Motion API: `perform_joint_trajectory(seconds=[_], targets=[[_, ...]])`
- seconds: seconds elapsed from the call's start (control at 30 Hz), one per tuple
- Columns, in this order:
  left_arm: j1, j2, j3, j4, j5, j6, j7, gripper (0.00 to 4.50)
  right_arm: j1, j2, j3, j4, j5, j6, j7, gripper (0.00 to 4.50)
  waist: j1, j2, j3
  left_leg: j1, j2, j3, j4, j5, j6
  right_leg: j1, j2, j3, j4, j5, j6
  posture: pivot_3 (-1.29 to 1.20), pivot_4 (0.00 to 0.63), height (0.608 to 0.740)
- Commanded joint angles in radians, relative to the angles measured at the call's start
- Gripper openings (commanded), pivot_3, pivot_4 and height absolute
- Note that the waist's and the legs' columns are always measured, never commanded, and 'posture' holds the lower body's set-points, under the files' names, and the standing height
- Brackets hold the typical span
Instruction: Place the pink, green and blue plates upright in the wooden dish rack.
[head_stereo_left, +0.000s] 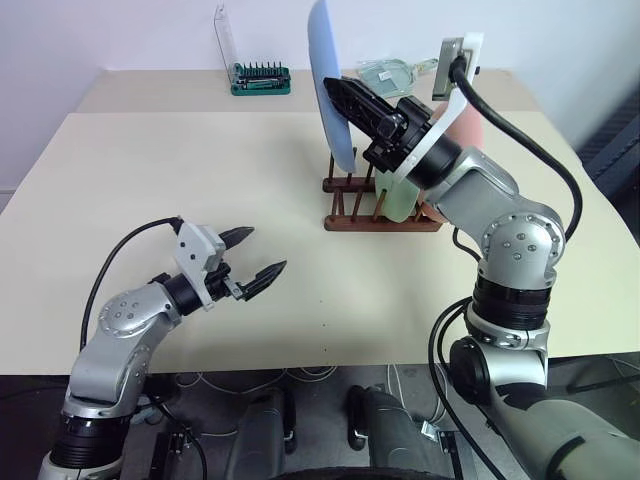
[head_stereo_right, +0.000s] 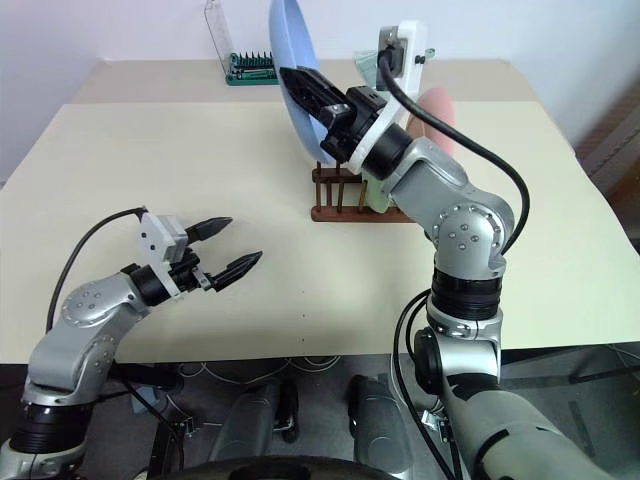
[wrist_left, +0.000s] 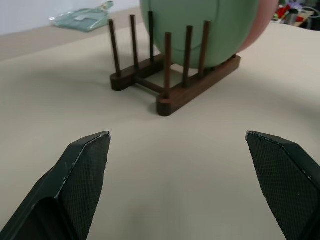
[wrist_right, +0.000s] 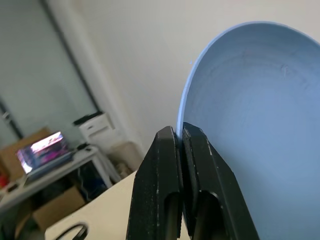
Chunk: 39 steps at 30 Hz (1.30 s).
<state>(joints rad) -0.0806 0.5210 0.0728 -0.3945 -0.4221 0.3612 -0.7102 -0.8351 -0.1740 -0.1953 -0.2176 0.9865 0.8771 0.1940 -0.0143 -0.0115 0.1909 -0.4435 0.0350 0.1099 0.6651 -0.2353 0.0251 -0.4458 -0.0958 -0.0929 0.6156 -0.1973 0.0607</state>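
- Left gripper hovers over the near table, jaws spread wide.
- Right gripper pinches the blue plate upright above the wooden dish rack.
- Green plate and pink plate stand in its right slots.

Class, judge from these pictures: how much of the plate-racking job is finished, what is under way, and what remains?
Done: green plate and pink plate stand in the wooden dish rack. Under way: right gripper holds the blue plate upright above the rack. Left: slotting it in. Left gripper is open.
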Motion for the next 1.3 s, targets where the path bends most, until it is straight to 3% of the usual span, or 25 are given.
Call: perform_joint_trajectory(seconds=[0.03, 0.83, 0.97, 1.13, 1.17, 1.3], targets=[[0.005, -0.007, -0.003, -0.019, 0.005, -0.022, 0.008, 4.44, -0.033, 0.007, -0.027, -0.016, 0.044, 0.006, -0.034, 0.0, 0.0, 0.0, 0.0, 0.0, 0.0, 0.0, 0.0, 0.0, 0.0, 0.0, 0.0, 0.0, 0.0, 0.0, 0.0, 0.0, 0.15, 0.74], [-0.011, -0.021, -0.023, -0.027, 0.008, -0.031, 0.027, 4.44, -0.014, 0.067, -0.087, 0.106, 0.16, 0.03, -0.299, 0.0, 0.0, 0.0, 0.0, 0.0, 0.0, 0.0, 0.0, 0.0, 0.001, 0.0, 0.001, 0.0, -0.001, 0.0, 0.0, 0.0, 0.15, 0.74], [-0.012, -0.02, -0.022, -0.025, 0.009, -0.032, 0.028, 4.5, -0.012, 0.071, -0.09, 0.114, 0.168, 0.029, -0.316, 1.41, -0.001, 0.001, 0.0, 0.0, 0.0, 0.0, 0.0, 0.0, 0.001, 0.0, 0.001, 0.0, -0.001, 0.0, 0.0, 0.0, 0.15, 0.74], [-0.01, -0.02, -0.022, -0.028, 0.009, -0.032, 0.029, 4.5, -0.014, 0.07, -0.088, 0.117, 0.168, 0.027, -0.326, 4.13, -0.001, 0.001, 0.0, -0.001, 0.0, 0.0, -0.001, 0.0, 0.001, 0.0, 0.001, 0.0, -0.001, 0.0, 0.0, 0.0, 0.15, 0.74], [-0.01, -0.021, -0.022, -0.028, 0.009, -0.032, 0.028, 4.5, -0.014, 0.07, -0.088, 0.117, 0.168, 0.027, -0.326, 4.45, -0.001, 0.001, 0.0, -0.001, 0.0, 0.0, -0.001, 0.0, 0.001, 0.0, 0.001, 0.0, -0.001, 0.0, 0.0, 0.0, 0.15, 0.74], [-0.009, -0.02, -0.021, -0.027, 0.011, -0.031, 0.028, 4.5, -0.019, 0.058, -0.078, 0.115, 0.15, 0.026, -0.314, 4.45, -0.001, 0.001, 0.0, -0.001, 0.0, 0.0, -0.001, 0.0, 0.001, 0.0, 0.001, 0.0, -0.002, 0.0, 0.0, 0.0, 0.15, 0.74]])
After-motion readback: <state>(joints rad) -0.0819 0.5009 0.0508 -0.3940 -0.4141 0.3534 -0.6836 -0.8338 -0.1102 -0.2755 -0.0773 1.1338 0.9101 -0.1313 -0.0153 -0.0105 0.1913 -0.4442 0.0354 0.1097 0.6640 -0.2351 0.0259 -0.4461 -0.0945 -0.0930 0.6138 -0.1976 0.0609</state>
